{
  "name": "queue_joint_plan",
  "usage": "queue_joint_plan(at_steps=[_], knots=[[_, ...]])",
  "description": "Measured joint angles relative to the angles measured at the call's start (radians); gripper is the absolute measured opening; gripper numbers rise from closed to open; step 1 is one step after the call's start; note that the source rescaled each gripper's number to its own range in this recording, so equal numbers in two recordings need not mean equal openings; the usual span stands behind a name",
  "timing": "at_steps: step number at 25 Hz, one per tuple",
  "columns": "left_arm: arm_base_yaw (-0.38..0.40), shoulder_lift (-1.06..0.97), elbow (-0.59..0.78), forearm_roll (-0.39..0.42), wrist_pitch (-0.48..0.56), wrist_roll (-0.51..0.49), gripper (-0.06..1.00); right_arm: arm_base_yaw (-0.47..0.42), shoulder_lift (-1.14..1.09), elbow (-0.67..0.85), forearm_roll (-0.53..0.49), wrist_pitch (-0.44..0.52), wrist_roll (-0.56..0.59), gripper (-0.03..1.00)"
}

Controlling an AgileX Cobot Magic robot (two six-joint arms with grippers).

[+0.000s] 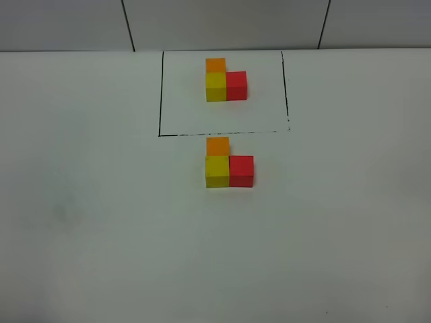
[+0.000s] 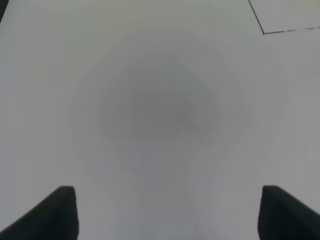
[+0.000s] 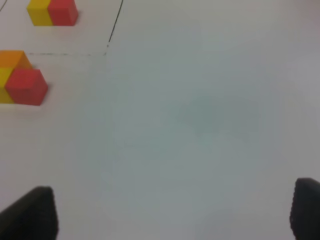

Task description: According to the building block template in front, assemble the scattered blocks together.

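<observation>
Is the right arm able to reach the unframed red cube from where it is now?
Probably yes. The right tool is open and empty, and only bare table lies between it and the red cube. The yellow cube touches the red one on its other side.

Even, soft light on a pale tabletop [image 1: 101,235]; the high view is sharp, both wrist views are soft.

In the high view the scattered blocks [image 1: 229,166] and the building block template [image 1: 225,81] throw only thin, faint shadows at their bases, and there is no glare. The left wrist view is hazy, with a broad dim round shadow [image 2: 160,107] on the white surface, and the dark fingertips [image 2: 47,215] of the left tool [image 2: 167,212] are blurred. The right wrist view is also out of focus: block edges smear, the drawn black line [image 3: 116,22] is fuzzy, and the right tool [image 3: 172,212] shows only as dark blurred tips.
</observation>
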Motion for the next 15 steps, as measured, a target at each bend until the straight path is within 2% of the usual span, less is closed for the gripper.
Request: queue_joint_plan(at_steps=[15], knots=[[0.000, 0.000, 0.000, 0.000, 0.000, -0.001, 0.77, 0.000, 0.000, 0.000, 0.000, -0.001, 0.003, 0.80]])
